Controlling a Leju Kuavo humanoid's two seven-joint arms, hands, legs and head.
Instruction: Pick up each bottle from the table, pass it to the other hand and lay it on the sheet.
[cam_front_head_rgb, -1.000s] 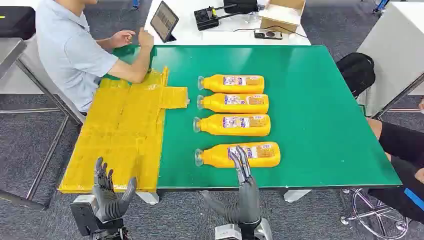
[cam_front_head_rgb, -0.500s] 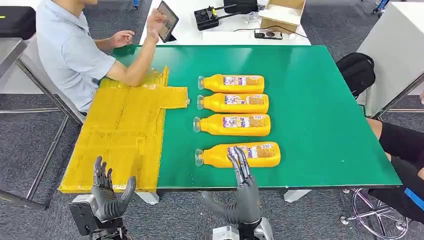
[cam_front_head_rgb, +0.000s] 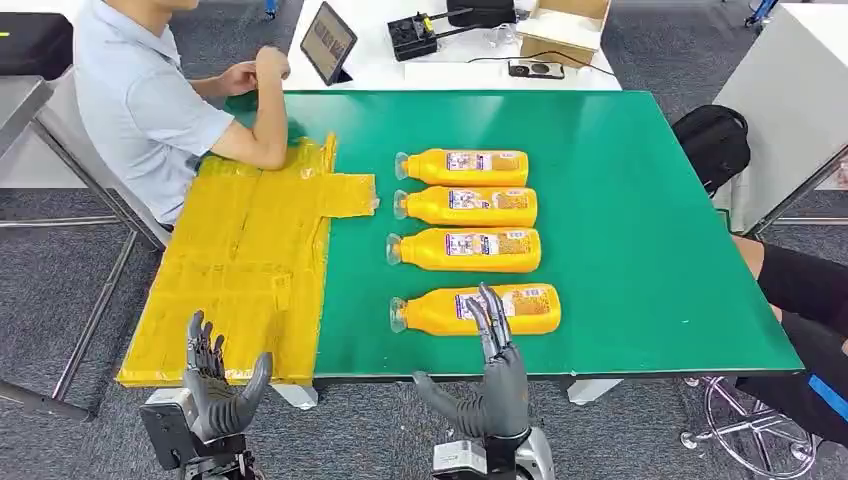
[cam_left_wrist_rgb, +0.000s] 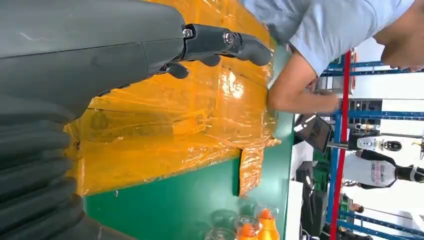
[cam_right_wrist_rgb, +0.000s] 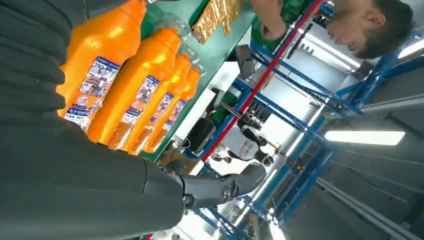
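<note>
- Right hand (cam_front_head_rgb: 497, 372): empty, fingers spread, raised at the near table edge, fingertips over the nearest bottle (cam_front_head_rgb: 475, 310).
- Nearest bottle: lying on its side on the green table (cam_front_head_rgb: 640, 230), cap toward the yellow sheet (cam_front_head_rgb: 245, 270); three more bottles (cam_front_head_rgb: 465, 207) lie in a row beyond it.
- Left hand (cam_front_head_rgb: 215, 385): empty, fingers apart, waiting by the sheet's near corner.
- Advice: the right hand should wrap the bottle's middle, since a round body may roll, and leave one end free for the handover.
</note>
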